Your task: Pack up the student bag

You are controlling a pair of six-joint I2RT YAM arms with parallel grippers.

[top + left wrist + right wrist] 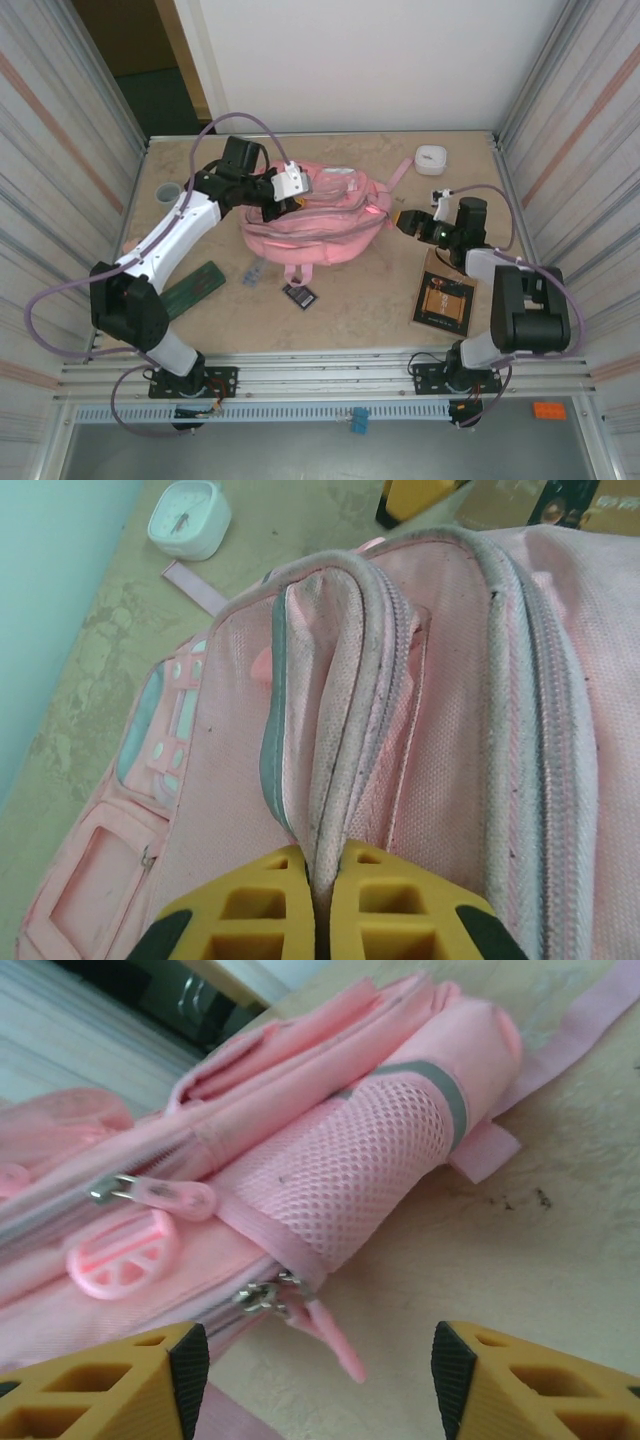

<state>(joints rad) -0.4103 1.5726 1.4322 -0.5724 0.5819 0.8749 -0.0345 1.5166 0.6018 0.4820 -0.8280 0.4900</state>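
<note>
The pink student bag (320, 228) lies flat in the middle of the table. My left gripper (291, 186) is at its upper middle, and in the left wrist view that gripper (322, 860) is shut on a raised fold of the student bag (440, 730) along a zipper edge. My right gripper (402, 220) is at the bag's right side. The right wrist view shows this gripper (320, 1360) open just above the table. A pink zipper pull (335, 1338) hangs from the student bag (350, 1190) between the fingers, apart from both, below the mesh side pocket.
A small white square clock (431, 159) sits at the back right. A dark book (444, 300) lies by the right arm. A green flat item (195, 288), a small grey item (254, 271) and a small dark item (299, 296) lie in front of the bag. Walls close both sides.
</note>
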